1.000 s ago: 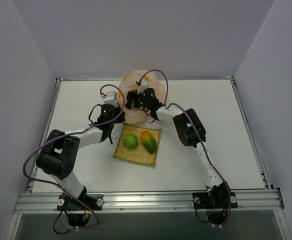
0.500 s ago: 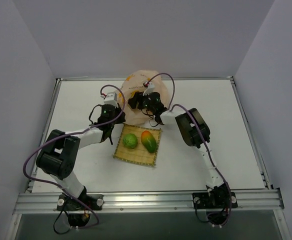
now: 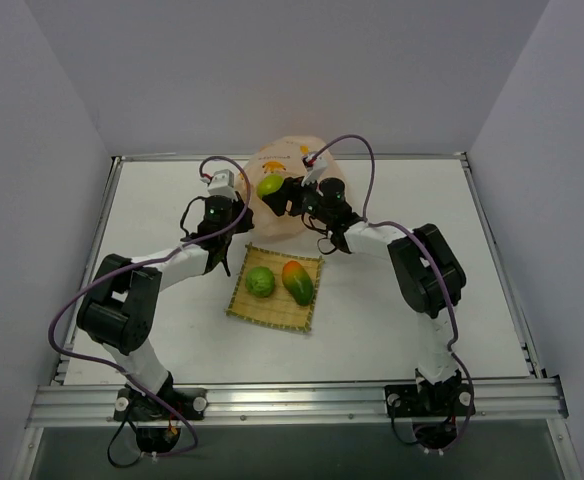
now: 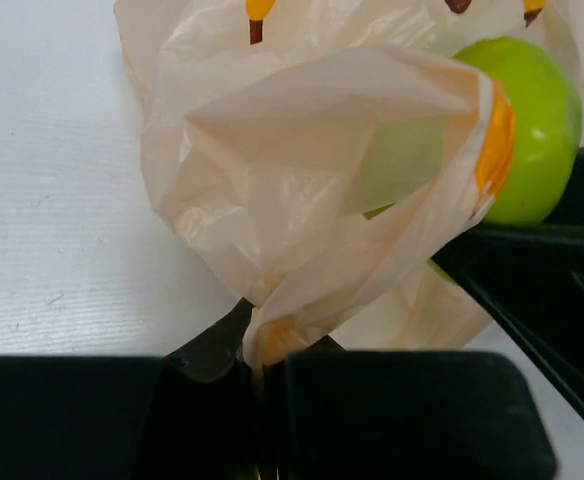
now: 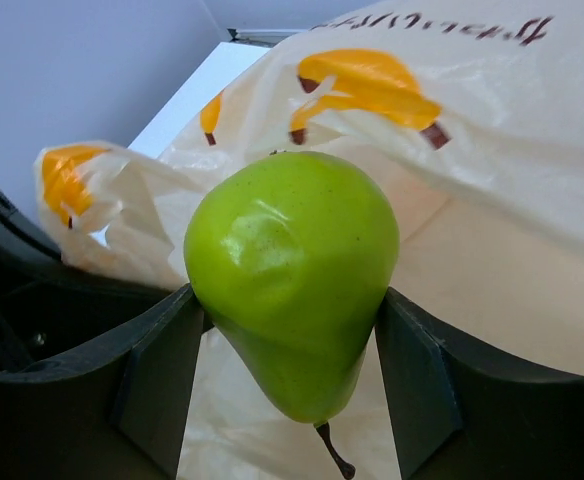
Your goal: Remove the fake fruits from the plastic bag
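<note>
— Fruit three, the glossy yellow-green plastic pear [image 5: 292,270]: where is it?
— Clamped across its sides between the right gripper [image 5: 287,355] fingers, out in the open beside the thin translucent peach-orange plastic bag [image 4: 272,190], stem end pointing back toward the wrist
— And the left gripper [image 4: 262,400]?
— Closed on a pinch of the bag's edge
— What does the next move turn on?
— Probably the square woven straw-yellow mat [image 3: 272,315]. It lies toward the arm bases from the pear, just beside the bag, and already carries the round green fruit [image 3: 261,282] and the oblong orange-red-and-green mango [image 3: 296,282]. The right arm would need to draw back and lower
</note>
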`<state>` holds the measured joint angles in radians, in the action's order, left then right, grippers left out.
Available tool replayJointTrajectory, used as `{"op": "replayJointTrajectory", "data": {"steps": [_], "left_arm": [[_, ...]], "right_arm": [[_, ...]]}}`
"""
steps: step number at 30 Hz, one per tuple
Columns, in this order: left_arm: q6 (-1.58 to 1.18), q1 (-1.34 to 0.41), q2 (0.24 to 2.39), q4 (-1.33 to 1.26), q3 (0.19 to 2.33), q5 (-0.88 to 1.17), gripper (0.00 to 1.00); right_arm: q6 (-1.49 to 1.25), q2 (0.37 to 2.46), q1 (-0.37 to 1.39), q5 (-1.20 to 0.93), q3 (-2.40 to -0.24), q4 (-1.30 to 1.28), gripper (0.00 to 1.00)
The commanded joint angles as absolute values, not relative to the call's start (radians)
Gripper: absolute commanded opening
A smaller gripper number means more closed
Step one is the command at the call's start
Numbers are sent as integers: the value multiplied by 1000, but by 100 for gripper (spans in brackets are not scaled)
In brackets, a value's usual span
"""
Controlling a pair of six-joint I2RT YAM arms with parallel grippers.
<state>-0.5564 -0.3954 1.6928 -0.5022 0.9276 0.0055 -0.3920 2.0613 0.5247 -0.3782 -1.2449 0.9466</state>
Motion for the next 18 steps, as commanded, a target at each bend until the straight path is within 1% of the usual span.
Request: {"op": "replayJointTrajectory", "data": {"steps": [1,5,9,12,13,15,18], "left_arm": [[-584,-382,1689,-491,1017,-17,2],[-597,-377,1690,-483,1054,-21,2],[-604,-370,1704,-466,1083,-18,2],[-623,-365,1715,-453,1094,-12,2],[-626,-367,1712,-456,1089,-15,3],[-630,-367,1706,-463,1075,-14,9],[-634,-365,1704,-456,1072,-12,10]], "right_arm": [[-367,1962,537,-417,-1238,841,31],[-327,1866,566,-355,-1181,714,31],[-321,1751,598,-325,-1100,677,31],[-293,1622,649,-276,-1025,637,31],[-285,1596,666,-243,-1000,626,31],[-272,1539,718,-221,-905,617,31],[-293,1404,774,-196,-766,620,31]]}}
